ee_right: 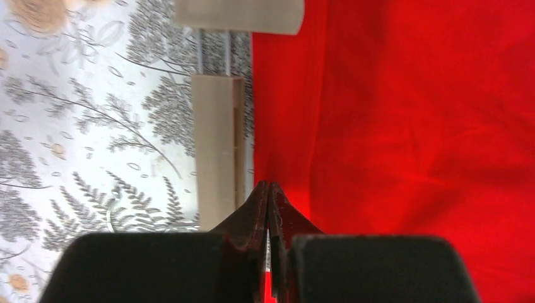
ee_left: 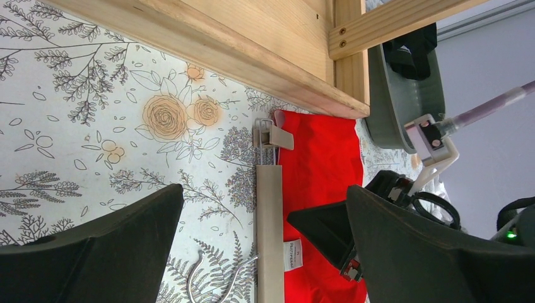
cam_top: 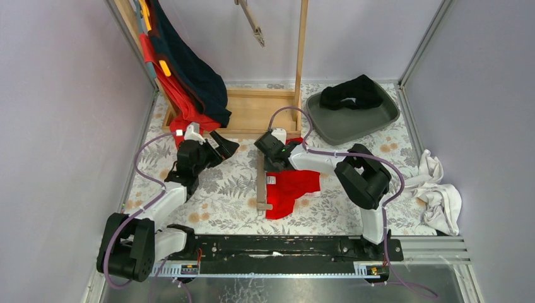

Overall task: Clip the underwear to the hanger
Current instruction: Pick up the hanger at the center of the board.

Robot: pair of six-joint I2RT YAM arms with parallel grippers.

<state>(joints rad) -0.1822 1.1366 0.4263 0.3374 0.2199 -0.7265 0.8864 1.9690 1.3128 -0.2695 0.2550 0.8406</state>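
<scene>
the right pincer (ee_right: 269, 189) has its fingers pressed together on the edge of the red underwear (ee_right: 410, 126), with a sliver of red showing between them. that edge lies right beside the pale wooden bar of the hanger (ee_right: 217, 145), which lies flat on the flower-printed worktop (cam_top: 221, 196). the underwear spreads out from the bar toward the right arm's side, and a small white label (ee_left: 292, 254) sits near the bar. one clip (ee_left: 272, 134) at the far end of the hanger touches the top corner of the red cloth. whether it grips the cloth cannot be told. the left pincer (ee_left: 265, 202) hangs over the worktop on the other side of the bar, fingers wide apart and holding nothing. the hanger's wire hook (ee_left: 202, 284) lies below it. beyond stands a wooden rack (cam_top: 252, 110) with dark and red garments (cam_top: 189, 69) draped on it. a grey tray (cam_top: 359, 126) holds a black garment (cam_top: 350, 95), and a white cloth (cam_top: 438, 189) lies at the right edge.
</scene>
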